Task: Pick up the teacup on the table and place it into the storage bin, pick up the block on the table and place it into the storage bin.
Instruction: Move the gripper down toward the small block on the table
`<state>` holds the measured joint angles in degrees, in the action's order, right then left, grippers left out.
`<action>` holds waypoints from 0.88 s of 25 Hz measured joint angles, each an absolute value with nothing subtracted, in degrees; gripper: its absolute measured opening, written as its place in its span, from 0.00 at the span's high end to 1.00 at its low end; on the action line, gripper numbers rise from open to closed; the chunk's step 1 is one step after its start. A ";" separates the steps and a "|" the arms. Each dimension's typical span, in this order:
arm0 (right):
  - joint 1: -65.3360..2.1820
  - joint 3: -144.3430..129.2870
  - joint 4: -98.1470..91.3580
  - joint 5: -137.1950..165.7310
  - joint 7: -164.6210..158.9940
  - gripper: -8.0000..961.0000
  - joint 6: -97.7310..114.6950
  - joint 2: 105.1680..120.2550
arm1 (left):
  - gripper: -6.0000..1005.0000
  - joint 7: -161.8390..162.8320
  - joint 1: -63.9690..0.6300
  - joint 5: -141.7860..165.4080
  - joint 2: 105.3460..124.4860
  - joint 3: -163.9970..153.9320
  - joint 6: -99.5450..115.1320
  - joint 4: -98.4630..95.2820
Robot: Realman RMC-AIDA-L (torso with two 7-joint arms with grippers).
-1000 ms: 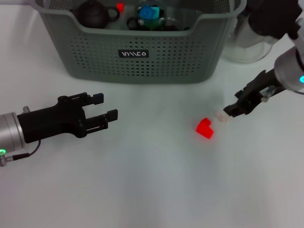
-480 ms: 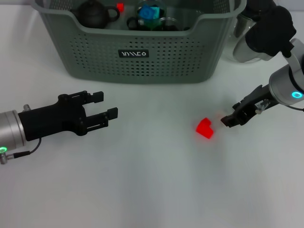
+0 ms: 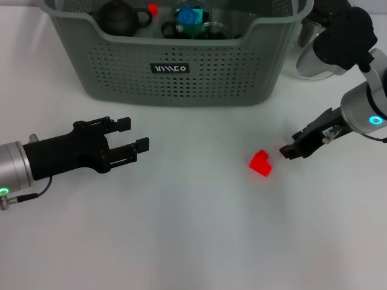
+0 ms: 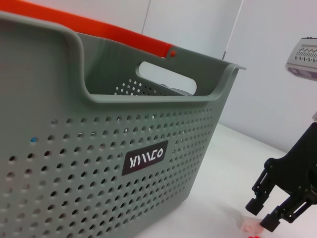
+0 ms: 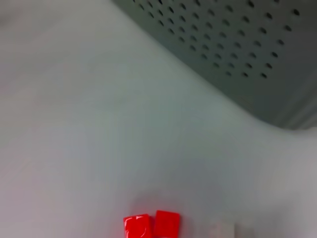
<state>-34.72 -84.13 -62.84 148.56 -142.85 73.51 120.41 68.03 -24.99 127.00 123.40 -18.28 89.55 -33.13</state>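
The red block (image 3: 260, 163) lies on the white table in front of the grey-green storage bin (image 3: 205, 72), and also shows in the right wrist view (image 5: 151, 225). My right gripper (image 3: 289, 151) hovers low just to the right of the block, open, with nothing between its fingers; the left wrist view shows it too (image 4: 261, 215). A small pale piece (image 4: 250, 226) lies by its tips. My left gripper (image 3: 136, 136) stands open over the table's left, empty. The teacup is not on the table; I cannot pick it out among the things in the bin.
The bin (image 4: 99, 148) holds a dark teapot (image 3: 119, 17), a blue item (image 3: 191, 15) and glassware. A clear glass pitcher (image 3: 311, 57) stands at the back right, behind my right arm.
My right gripper has dropped. The pale piece seen beside its tips is now covered in the head view. The left arm has not moved.
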 joint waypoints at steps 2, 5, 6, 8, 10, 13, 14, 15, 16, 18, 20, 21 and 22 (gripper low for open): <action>-34.76 -84.37 -62.75 148.53 -142.86 0.56 73.71 120.43 | 0.33 68.03 -24.98 127.00 123.40 -18.28 89.55 -33.13; -34.77 -84.67 -62.61 148.52 -142.87 0.57 73.81 120.47 | 0.33 68.03 -24.96 127.00 123.40 -18.28 89.56 -33.13; -34.78 -84.69 -62.57 148.51 -142.87 0.57 73.80 120.47 | 0.33 68.03 -24.96 127.00 123.40 -18.28 89.56 -33.13; -34.79 -84.71 -62.42 148.46 -142.89 0.57 73.74 120.49 | 0.33 68.03 -24.92 127.00 123.40 -18.28 89.56 -33.13; -34.80 -84.68 -62.07 148.45 -142.90 0.57 73.61 120.50 | 0.33 68.03 -24.88 127.00 123.40 -18.28 89.56 -33.13; -34.81 -84.67 -61.81 148.44 -142.91 0.58 73.41 120.50 | 0.33 68.03 -24.83 127.00 123.40 -18.28 89.56 -33.13; -34.80 -84.67 -61.81 148.41 -142.91 0.60 73.40 120.50 | 0.33 68.03 -24.80 127.00 123.40 -18.28 89.56 -33.13; -34.81 -84.65 -61.80 148.33 -142.91 0.61 73.40 120.50 | 0.33 68.03 -24.79 127.00 123.40 -18.28 89.56 -33.13; -34.81 -84.53 -61.77 148.11 -142.91 0.62 73.38 120.50 | 0.33 68.03 -24.78 127.00 123.42 -18.28 89.56 -33.13; -34.81 -84.22 -61.73 147.40 -142.91 0.65 73.38 120.46 | 0.33 68.03 -24.78 127.00 123.46 -18.28 89.56 -33.13; -34.81 -83.91 -61.69 146.75 -142.91 0.68 73.40 120.34 | 0.33 68.03 -24.78 127.00 123.48 -18.28 89.56 -33.13; -34.81 -83.70 -61.63 146.63 -142.91 0.70 73.44 120.27 | 0.33 68.03 -24.78 127.00 123.48 -18.28 89.56 -33.13; -34.83 -83.55 -61.49 146.65 -142.91 0.71 73.50 120.26 | 0.33 68.03 -24.78 127.00 123.49 -18.28 89.56 -33.13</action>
